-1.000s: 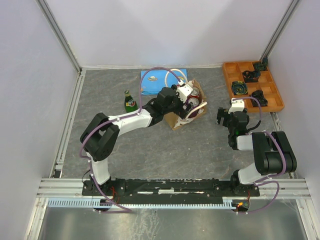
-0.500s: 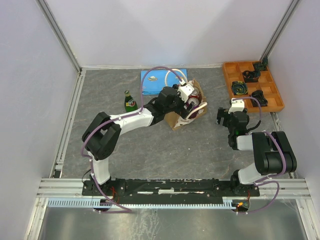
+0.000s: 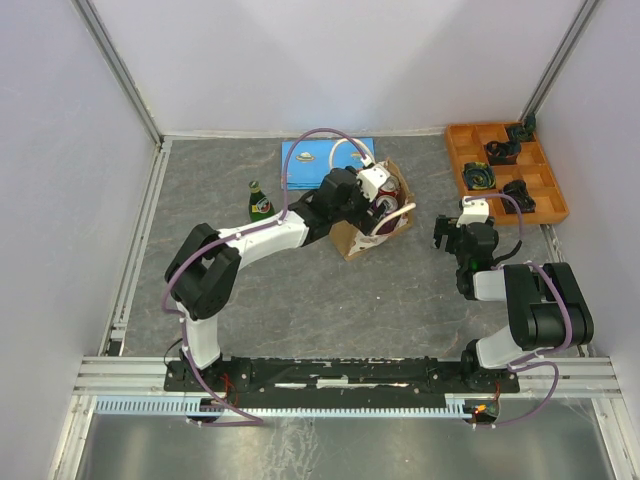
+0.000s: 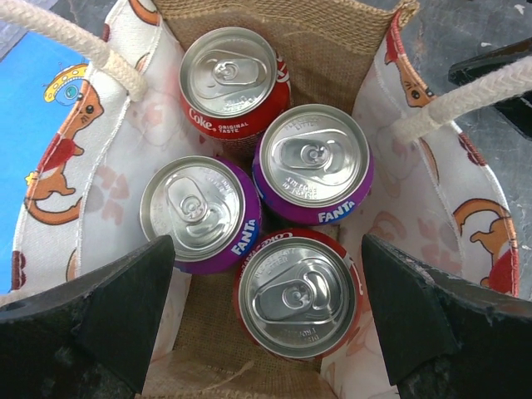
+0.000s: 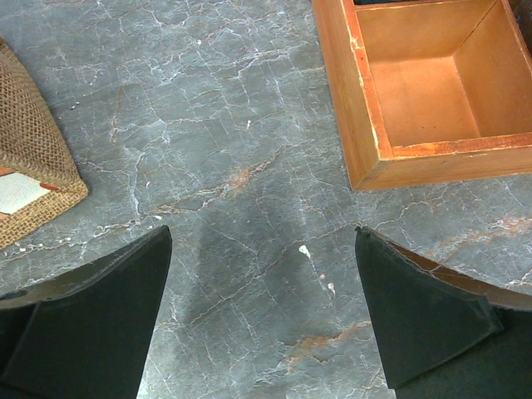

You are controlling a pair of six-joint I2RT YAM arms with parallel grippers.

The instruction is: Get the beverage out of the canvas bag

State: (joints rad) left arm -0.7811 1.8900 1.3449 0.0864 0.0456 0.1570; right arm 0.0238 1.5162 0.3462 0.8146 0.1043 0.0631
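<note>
canvas bag [image 4: 326, 35] on table [image 5: 208, 125] | inside: 2 Coke cans [image 4: 235, 79], 2 Fanta cans [image 4: 314, 162], upright | left gripper [image 4: 266, 312] spread apart above bag mouth | right gripper [image 5: 262, 320] spread apart over table

Four aluminium cans stand upright in the small boxy tan canvas bag [image 4: 332, 37], below the left gripper [image 4: 266, 249]. The near red Coke can [image 4: 297, 293] sits between the gripper's fingers [image 4: 96, 320]. Just beyond it stand the left purple Fanta can [image 4: 199, 214] and the right purple Fanta can [image 4: 314, 164], touching each other. The far red Coke can [image 4: 233, 76] stands farthest away, against the bag's end wall.

One white rope handle [image 4: 75, 41] runs on each side, outside the fingers. The flat blue picture book [image 4: 41, 125] lies left of this gripper, beside the bag. A green glass bottle [image 3: 261, 203] stands well apart, left of that arm.

The right gripper [image 5: 262, 233] hangs over the grey marbled table [image 5: 208, 125]. The bag's corner is ahead on its left and the orange wooden compartment tray [image 5: 370, 125] ahead on its right.
</note>
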